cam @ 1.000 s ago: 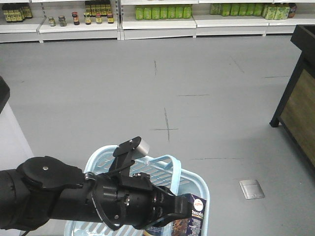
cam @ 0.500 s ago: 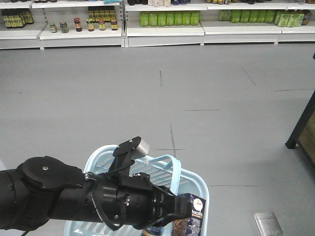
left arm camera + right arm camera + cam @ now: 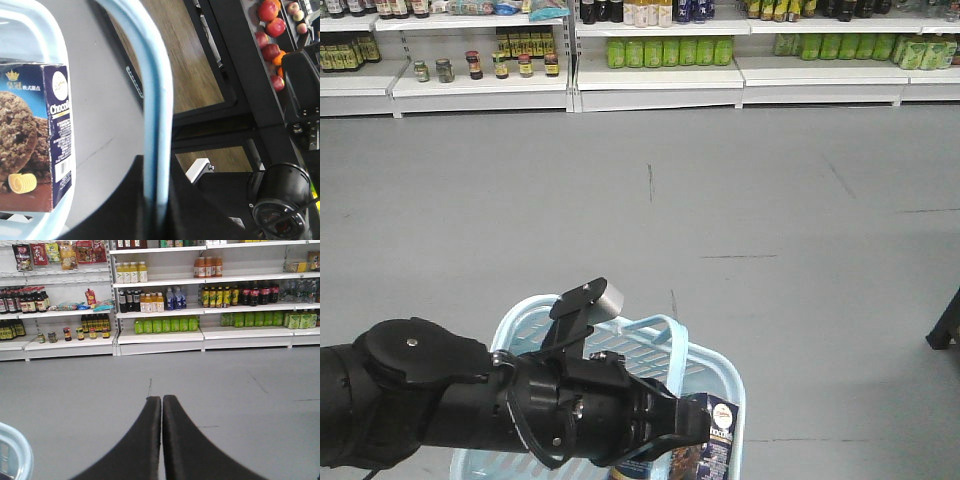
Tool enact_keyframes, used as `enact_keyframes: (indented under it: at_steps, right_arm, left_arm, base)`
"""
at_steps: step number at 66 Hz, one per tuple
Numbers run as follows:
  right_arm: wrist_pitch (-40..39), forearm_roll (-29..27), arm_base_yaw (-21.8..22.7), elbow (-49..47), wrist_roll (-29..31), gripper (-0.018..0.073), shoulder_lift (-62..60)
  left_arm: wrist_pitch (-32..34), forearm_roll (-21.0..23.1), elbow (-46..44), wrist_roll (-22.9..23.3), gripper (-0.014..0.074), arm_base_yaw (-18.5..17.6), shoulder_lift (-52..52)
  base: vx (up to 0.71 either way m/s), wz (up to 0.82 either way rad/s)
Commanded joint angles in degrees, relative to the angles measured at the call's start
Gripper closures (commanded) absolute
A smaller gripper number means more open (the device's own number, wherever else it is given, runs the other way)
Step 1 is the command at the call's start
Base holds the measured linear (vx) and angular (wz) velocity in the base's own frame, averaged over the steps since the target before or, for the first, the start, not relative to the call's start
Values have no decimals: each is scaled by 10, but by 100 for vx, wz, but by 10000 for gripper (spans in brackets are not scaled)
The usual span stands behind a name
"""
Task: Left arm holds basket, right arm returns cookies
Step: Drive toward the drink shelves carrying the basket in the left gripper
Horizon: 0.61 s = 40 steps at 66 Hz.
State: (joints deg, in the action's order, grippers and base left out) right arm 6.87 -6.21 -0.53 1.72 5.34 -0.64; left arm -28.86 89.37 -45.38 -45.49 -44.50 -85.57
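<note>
Left wrist: cookies (image 3: 35, 135) apart from jaws.

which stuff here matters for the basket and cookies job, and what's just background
For the job: basket, cookies box standing in it, left gripper shut on its handle, right gripper shut, empty.
Just lying about: green bottles on the shelf, jars, red fruit.

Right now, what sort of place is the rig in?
Likely a supermarket, or a mock-up of one: long white shelves stocked with rows of bottled drinks and jars, a display of apples, and a light blue basket holding a cookie box.
</note>
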Motion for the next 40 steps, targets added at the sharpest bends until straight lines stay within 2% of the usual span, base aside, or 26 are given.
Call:
enact_keyframes:
  at_steps: [1, 40]
  right_arm:
    - [-42, 2, 3, -1, 3, 568, -6]
    - [-42, 2, 3, -1, 3, 568, -6]
  left_arm:
    - [-13, 21, -16, -9, 603, -1, 27]
    - [-12, 21, -16, -9, 603, -1, 27]
  base:
    - [36, 0]
    - [37, 3]
